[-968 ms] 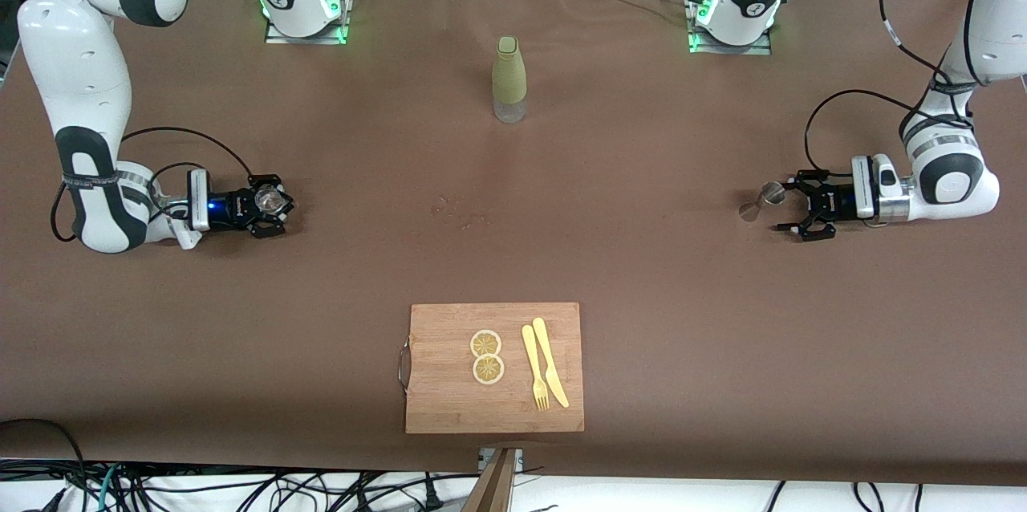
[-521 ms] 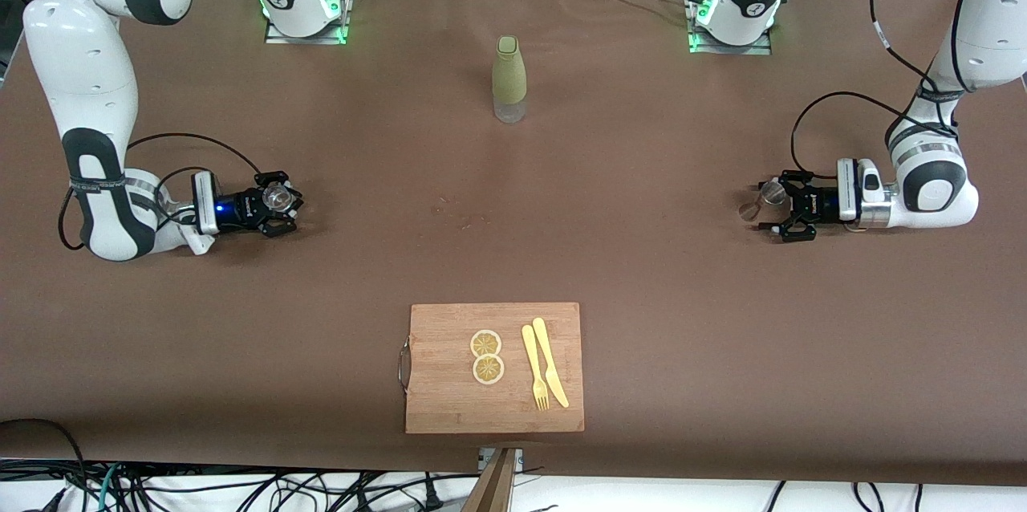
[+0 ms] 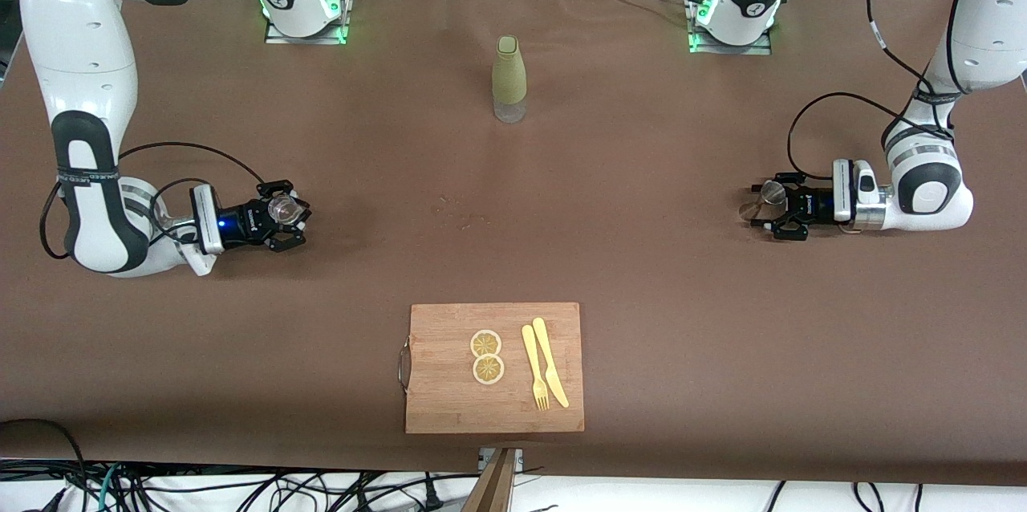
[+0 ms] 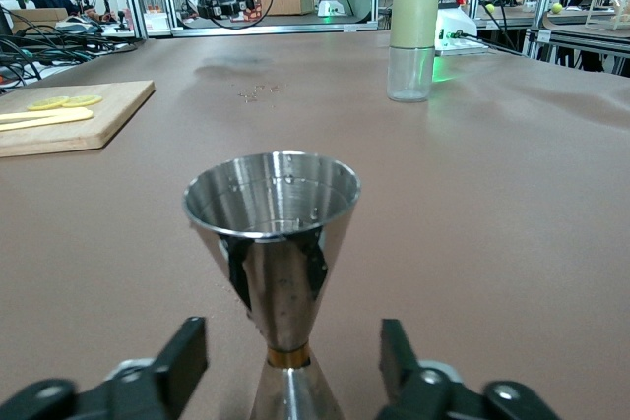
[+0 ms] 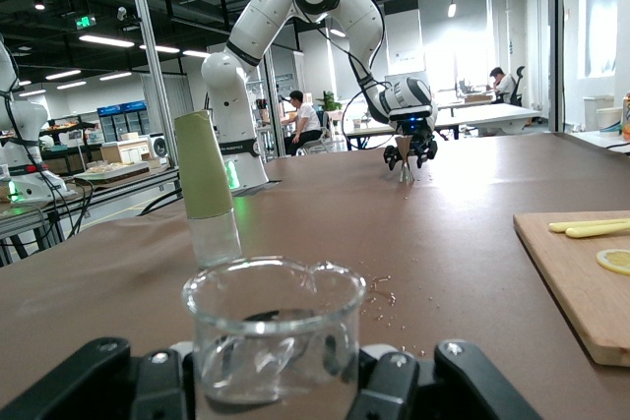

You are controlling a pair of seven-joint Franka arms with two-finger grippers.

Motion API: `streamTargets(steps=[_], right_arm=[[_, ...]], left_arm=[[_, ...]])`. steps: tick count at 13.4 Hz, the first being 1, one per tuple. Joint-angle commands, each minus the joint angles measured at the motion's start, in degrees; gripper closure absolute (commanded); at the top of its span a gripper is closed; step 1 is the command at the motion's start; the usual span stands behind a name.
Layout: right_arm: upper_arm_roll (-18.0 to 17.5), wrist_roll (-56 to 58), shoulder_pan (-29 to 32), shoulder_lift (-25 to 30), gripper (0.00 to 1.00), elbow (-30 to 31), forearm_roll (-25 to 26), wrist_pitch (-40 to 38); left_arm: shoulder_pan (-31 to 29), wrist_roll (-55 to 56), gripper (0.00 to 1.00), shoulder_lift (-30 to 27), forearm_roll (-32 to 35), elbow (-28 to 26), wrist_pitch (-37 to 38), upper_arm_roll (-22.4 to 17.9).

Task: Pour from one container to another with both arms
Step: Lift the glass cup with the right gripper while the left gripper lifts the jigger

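A steel jigger (image 3: 761,201) stands upright on the brown table near the left arm's end. My left gripper (image 3: 772,209) lies low at the table and straddles it. In the left wrist view the jigger (image 4: 273,213) rises between the two black fingers (image 4: 182,356), with a gap on each side of its narrow waist, so this gripper is open. Near the right arm's end, my right gripper (image 3: 287,217) is shut on a small clear glass beaker (image 3: 282,209). The right wrist view shows the beaker (image 5: 271,327) upright with the pads against its wall.
A tall green bottle (image 3: 509,79) stands mid-table, farther from the front camera than both grippers. A wooden cutting board (image 3: 437,404) with two lemon slices (image 3: 487,357), a yellow fork and a knife (image 3: 544,367) lies at the near edge. Drops of water dot the table's middle.
The left gripper slid forward until its fingers flank the jigger. The right gripper, with the beaker in it, shifted a little toward the table's middle and the front camera.
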State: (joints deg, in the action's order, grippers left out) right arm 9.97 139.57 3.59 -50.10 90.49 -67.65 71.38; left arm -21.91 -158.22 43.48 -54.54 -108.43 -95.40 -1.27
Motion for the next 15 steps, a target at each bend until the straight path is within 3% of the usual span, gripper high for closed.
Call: streamTargets(steps=[1, 3, 5, 10, 13, 15], right_arm=[[-0.2, -1.2, 0.2, 0.4, 1.00, 0.4, -0.7, 0.1], [-1.0, -2.5, 0.2, 0.7, 1.00, 0.0, -0.7, 0.1], [-1.3, -5.9, 0.2, 1.8, 1.00, -0.9, -0.7, 0.1], [-2.0, -14.8, -1.0, 5.4, 1.00, -2.9, -0.7, 0.8], [-2.3, -16.4, -1.1, 5.5, 1.00, -4.3, -0.7, 0.9], [-2.4, -16.4, -1.0, 5.5, 1.00, -4.4, -0.7, 0.5]], left_arm=[[0.0, -9.5, 0.30, 0.6, -1.8, -0.1, 1.4, -0.8], [0.0, -9.5, 0.34, 0.6, -1.9, -0.6, 1.5, -0.8], [0.1, -9.6, 0.57, 0.7, -1.7, -0.6, 1.7, -0.8], [0.1, -9.6, 0.71, 0.7, -1.4, -0.9, 2.2, -0.8], [0.0, -9.6, 1.00, 0.8, -1.4, -1.0, 2.2, -0.8], [0.0, -9.6, 1.00, 0.8, -1.4, -1.0, 2.2, -0.8]])
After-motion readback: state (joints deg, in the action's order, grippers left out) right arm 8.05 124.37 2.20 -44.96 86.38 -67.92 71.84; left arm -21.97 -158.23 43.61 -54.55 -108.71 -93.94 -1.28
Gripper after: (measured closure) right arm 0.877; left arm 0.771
